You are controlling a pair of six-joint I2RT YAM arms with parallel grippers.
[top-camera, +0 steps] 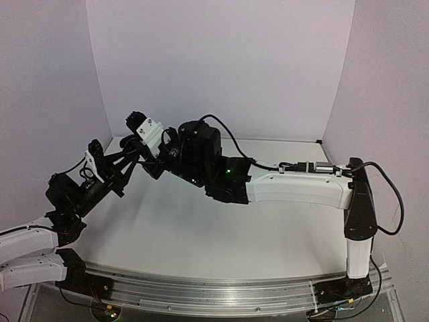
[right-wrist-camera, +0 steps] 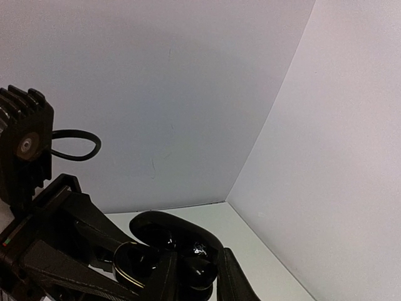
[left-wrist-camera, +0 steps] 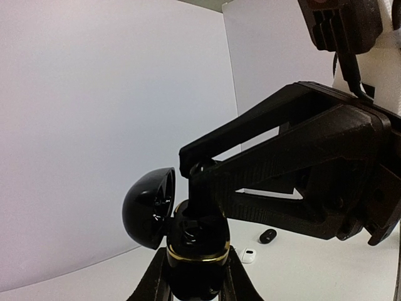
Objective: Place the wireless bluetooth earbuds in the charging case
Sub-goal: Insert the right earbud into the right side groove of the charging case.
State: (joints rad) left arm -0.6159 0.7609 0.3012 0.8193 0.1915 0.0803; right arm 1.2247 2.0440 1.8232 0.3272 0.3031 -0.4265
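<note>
Left claw (left-wrist-camera: 191, 285) clamps the slick-looking charging case (left-wrist-camera: 188, 241) around its base; can't tell if right claw (left-wrist-camera: 191, 166) is pinching that tiny earbud (right-wrist-camera: 197, 271).

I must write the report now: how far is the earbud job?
Done: the black charging case is open, gripped by the left gripper. In hand: the right gripper is at its mouth; whether an earbud is seated, I cannot tell. Remaining: a small black piece and a white piece lie on the table.
</note>
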